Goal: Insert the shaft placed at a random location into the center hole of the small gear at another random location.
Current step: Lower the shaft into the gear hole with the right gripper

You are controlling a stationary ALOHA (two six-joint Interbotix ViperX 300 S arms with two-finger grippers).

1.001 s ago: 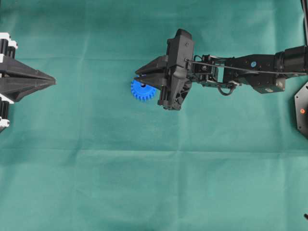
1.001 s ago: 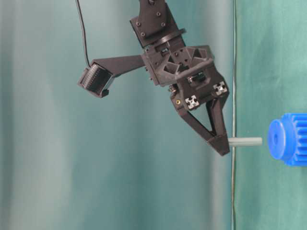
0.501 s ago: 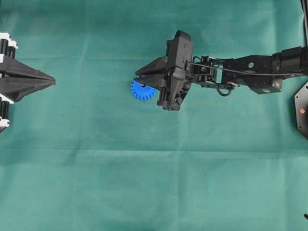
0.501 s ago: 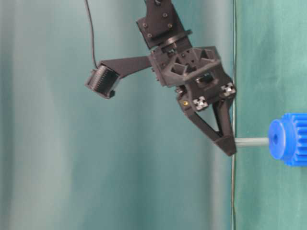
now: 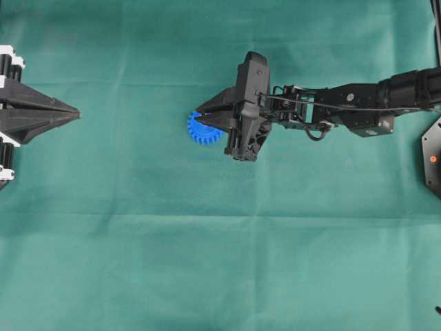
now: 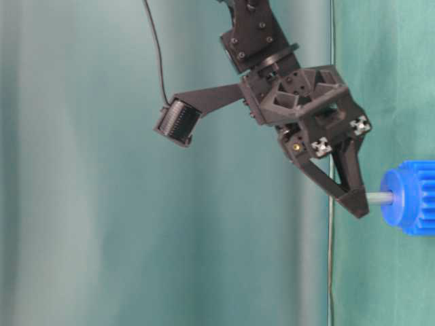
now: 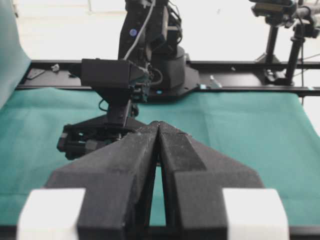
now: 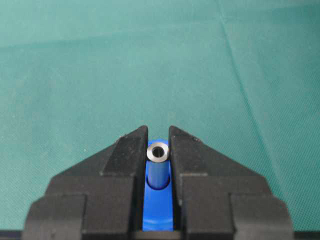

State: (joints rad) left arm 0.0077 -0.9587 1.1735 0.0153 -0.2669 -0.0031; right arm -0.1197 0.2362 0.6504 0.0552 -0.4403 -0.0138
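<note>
The blue small gear [image 5: 200, 133] lies flat on the green cloth, also in the table-level view [image 6: 410, 197]. My right gripper [image 5: 197, 120] stands directly over it, shut on the silver shaft [image 6: 379, 197]. The shaft's lower end is in the gear's center hole, which it hides. In the right wrist view the shaft's shiny ring end [image 8: 158, 151] sits between the fingertips of the gripper [image 8: 158, 136], with the gear hub [image 8: 157, 212] below it. My left gripper [image 5: 74, 114] is shut and empty at the far left, also in its own wrist view [image 7: 159, 125].
Green cloth [image 5: 220, 262] covers the whole table. A black mount with an orange dot [image 5: 433, 158] sits at the right edge. The right arm [image 5: 344, 107] stretches in from the right.
My right gripper has moved down toward the gear with the shaft. The shaft tip, short of the hub a second ago, is now in the hole with less of it showing.
</note>
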